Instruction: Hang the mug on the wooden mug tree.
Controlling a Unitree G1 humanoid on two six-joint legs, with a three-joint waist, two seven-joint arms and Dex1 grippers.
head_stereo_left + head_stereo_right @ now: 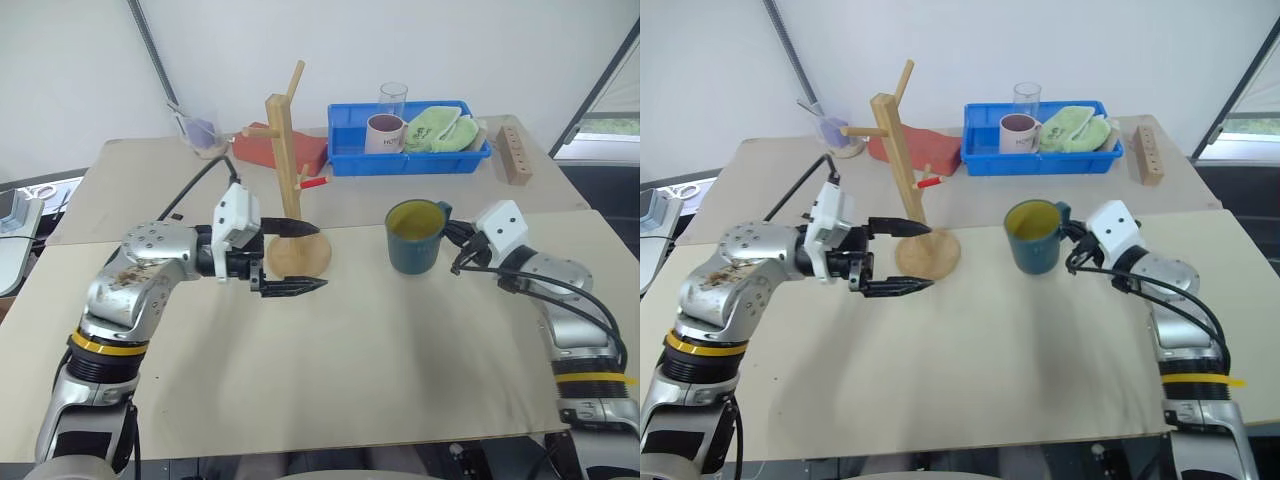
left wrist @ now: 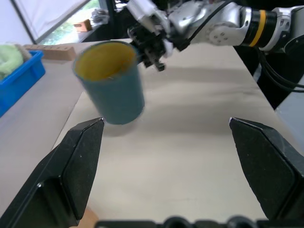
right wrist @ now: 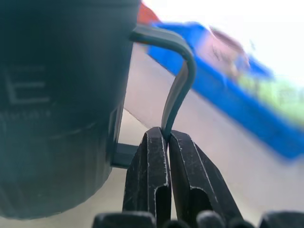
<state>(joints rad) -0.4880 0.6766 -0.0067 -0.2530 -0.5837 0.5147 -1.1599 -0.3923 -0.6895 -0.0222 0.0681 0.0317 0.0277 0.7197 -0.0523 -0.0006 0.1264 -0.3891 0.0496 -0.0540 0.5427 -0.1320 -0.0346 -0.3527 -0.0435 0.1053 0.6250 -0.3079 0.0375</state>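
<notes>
Beige table — wooden mug tree, blue bin, wooden block.

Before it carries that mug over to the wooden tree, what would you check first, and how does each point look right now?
1. Right gripper shut on the mug handle: ok.
2. Mug clear of the table: ok, the left wrist view shows it tilted and lifted.
3. Grip firm enough for the carry: cannot tell.
4. Mug tree upright with bare pegs: ok.
5. Left gripper open around the tree's base, not yet steadying it: not ok.
</notes>
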